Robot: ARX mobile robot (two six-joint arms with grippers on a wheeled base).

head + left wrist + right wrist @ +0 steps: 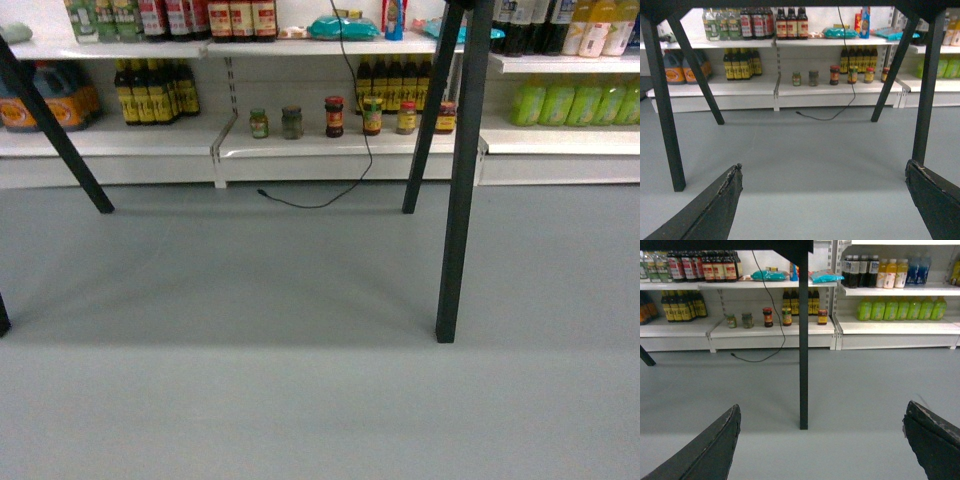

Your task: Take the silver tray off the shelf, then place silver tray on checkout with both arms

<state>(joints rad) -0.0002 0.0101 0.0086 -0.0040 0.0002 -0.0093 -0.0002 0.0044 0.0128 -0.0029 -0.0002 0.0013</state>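
Pincers low – left pincer (825,200), right pincer (822,440) seemingly agape

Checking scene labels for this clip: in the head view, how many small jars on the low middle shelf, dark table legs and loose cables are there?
Small jars: 6 (one partly behind a leg)
Dark table legs: 4 (one only a stub at the left edge)
Black cable: 1
Total: 11
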